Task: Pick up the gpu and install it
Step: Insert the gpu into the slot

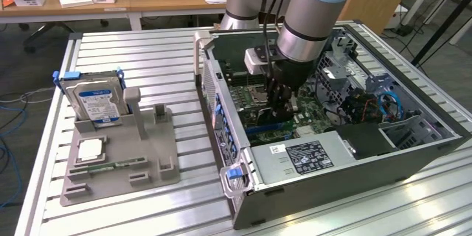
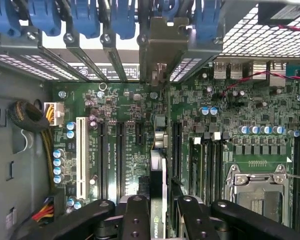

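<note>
One gpu stands on its edge between the fingers of the gripper, clenched on the card from both sides, so we judge it can go down straight into a slot of the motherboard. In the wrist view its bracket meets the rear slot row at 12 o'clock. From the exterior view we see the gripper deep inside the case, with the hard drive in its stand at 9 o'clock.
</note>
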Controlling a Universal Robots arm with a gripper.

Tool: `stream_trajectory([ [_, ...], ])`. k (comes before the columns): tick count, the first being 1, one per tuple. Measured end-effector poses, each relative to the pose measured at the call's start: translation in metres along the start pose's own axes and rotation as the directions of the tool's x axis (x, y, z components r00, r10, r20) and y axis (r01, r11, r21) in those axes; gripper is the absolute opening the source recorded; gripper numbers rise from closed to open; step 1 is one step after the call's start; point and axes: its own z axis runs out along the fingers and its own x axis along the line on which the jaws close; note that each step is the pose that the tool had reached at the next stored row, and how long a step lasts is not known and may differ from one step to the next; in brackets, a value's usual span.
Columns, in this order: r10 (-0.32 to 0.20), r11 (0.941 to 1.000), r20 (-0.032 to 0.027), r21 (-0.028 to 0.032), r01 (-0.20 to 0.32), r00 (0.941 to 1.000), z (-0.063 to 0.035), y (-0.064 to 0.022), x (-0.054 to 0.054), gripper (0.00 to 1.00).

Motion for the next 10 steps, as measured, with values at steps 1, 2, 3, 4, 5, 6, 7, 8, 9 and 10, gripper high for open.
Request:
stream_trajectory([
  [1,0.001,1.0,-0.0005,-0.0002,-0.001,1.0,0.0,0.0,0.0003,0.26],
  [2,0.001,1.0,-0.002,-0.0002,-0.001,1.0,0.0001,0.0,0.0003,0.26],
  [3,0.002,1.0,-0.0041,-0.0004,-0.002,1.0,0.0,0.0,0.0007,0.26],
  [4,0.002,1.0,-0.0061,-0.0005,-0.002,1.0,0.0,0.0,0.0007,0.26],
  [5,0.002,1.0,-0.0062,-0.0005,-0.002,1.0,0.0,0.0,0.0008,0.26],
  [6,0.002,1.0,-0.0063,-0.0004,-0.002,1.0,0.0,0.0,0.0008,0.26],
  [7,0.002,1.0,-0.0063,-0.0004,-0.002,1.0,0.0,0.0,0.0008,0.26],
  [8,0.002,1.0,-0.0063,-0.0005,-0.002,1.0,0.0,0.0,0.0008,0.26],
  [9,0.002,1.0,-0.0066,-0.0004,-0.002,1.0,0.0,0.0,0.0008,0.26],
  [10,0.003,1.0,-0.0082,-0.0004,-0.003,1.0,0.0006,0.0,0.0008,0.26],
])
